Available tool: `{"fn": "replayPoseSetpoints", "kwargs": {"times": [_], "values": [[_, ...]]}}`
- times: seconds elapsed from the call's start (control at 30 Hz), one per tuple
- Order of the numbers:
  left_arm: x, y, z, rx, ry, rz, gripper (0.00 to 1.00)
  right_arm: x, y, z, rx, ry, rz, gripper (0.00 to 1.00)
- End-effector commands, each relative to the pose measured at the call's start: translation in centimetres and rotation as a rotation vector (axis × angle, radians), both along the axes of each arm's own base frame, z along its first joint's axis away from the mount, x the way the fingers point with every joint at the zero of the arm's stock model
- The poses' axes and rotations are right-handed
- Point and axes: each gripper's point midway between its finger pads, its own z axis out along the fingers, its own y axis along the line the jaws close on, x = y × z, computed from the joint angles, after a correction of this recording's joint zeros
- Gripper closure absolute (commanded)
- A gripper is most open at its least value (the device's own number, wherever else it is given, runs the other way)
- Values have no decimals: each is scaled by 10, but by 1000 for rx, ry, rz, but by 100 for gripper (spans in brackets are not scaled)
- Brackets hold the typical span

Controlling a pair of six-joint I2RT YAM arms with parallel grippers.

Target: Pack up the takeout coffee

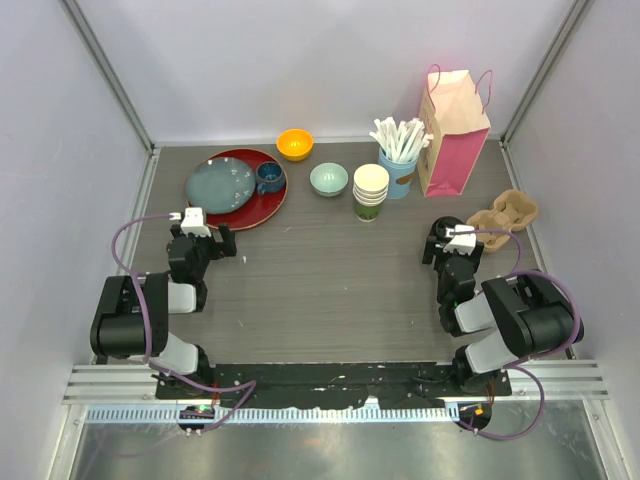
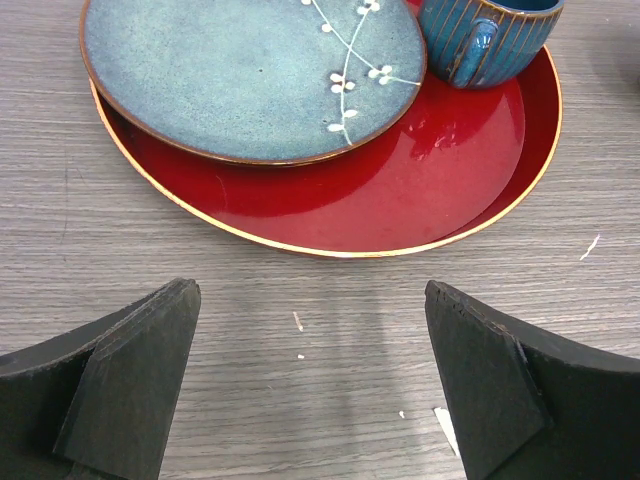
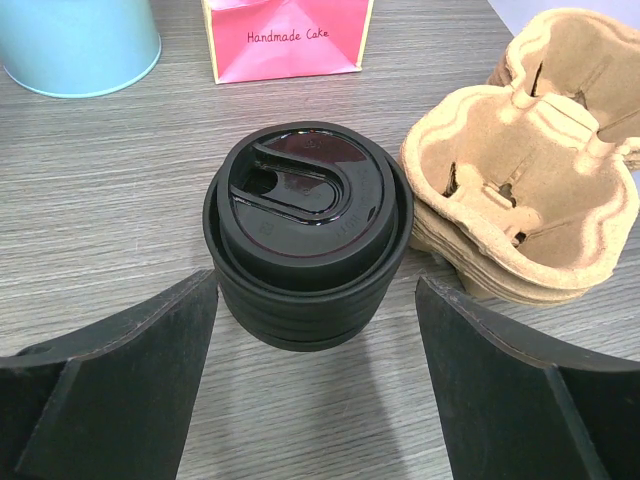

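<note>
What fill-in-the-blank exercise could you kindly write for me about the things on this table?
1. The dark blue mug stands on the ___ tray.
2. The right end effector has its jaws ___, with the stack of black lids just ahead of it.
3. The pink bag carries the words Handmade ___.
Missing words: red; open; Cake.
</note>
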Motion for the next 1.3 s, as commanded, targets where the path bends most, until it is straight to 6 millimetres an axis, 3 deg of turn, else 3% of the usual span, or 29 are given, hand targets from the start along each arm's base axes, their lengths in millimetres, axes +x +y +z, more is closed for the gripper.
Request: {"fn": "replayPoseSetpoints", "kwargs": {"times": [0.0,0.2,0.23,0.27,0.3,0.33,0.37,0.4,0.43,0.5,0.53,0.57,0.6,0.63,0.67,0.7,0.77,0.8,0.87,0.9,0.93,0.97,1.0,1.03,1.07,1.1,1.17,1.2,1.27], "values": [[9,2,19,24,-67,7,0,11,-1,40,31,-166,-16,15],[8,3,18,26,-65,8,0,8,-3,54,41,-188,-27,15],[9,3,21,28,-76,8,2,8,-3,69,49,-222,-24,15],[9,1,23,24,-78,-4,2,8,-2,62,38,-175,-19,16],[15,2,48,29,-113,-5,2,11,0,73,47,-194,-12,16],[9,1,29,24,19,-14,2,11,1,77,58,-196,-9,16],[11,-1,32,20,61,-25,2,11,7,85,89,-201,18,16],[28,-1,61,18,30,-28,3,15,13,98,104,-219,47,16],[23,-3,48,13,121,-43,3,15,20,91,102,-158,83,16],[31,-11,66,11,119,-108,5,22,36,129,161,-209,161,17],[27,-16,74,28,116,-149,5,23,40,137,172,-199,178,18],[19,-21,68,21,173,-182,5,21,44,129,177,-124,190,18],[18,-31,82,15,178,-246,6,26,52,157,196,-152,228,19],[15,-34,85,7,212,-270,6,26,56,163,206,-137,242,20],[12,-36,92,23,260,-301,6,24,65,157,204,-65,269,20],[8,-40,95,16,282,-329,6,29,74,179,207,-79,304,21],[0,-44,107,23,327,-370,6,26,99,174,162,12,369,24],[-3,-46,111,20,342,-388,6,35,104,188,133,17,355,24],[-11,-51,120,13,382,-429,6,35,119,175,26,149,378,23],[-13,-52,123,15,391,-441,7,41,133,202,17,135,413,24],[-16,-55,124,12,402,-459,7,44,146,171,-6,284,465,23],[-20,-55,128,7,420,-462,7,47,158,172,-14,323,514,26],[-21,-55,128,14,427,-471,7,55,173,196,-12,305,556,27],[-22,-55,128,15,433,-472,8,59,184,173,-29,404,594,28],[-23,-55,129,15,438,-474,8,64,190,172,-65,424,615,29],[-24,-55,128,19,441,-478,9,73,199,188,-76,397,628,30],[-25,-55,127,22,451,-478,10,85,211,173,-119,453,650,31],[-25,-54,127,22,453,-476,11,95,216,188,-131,421,659,34],[-27,-55,127,19,461,-479,11,107,225,171,-152,475,670,36]]}}
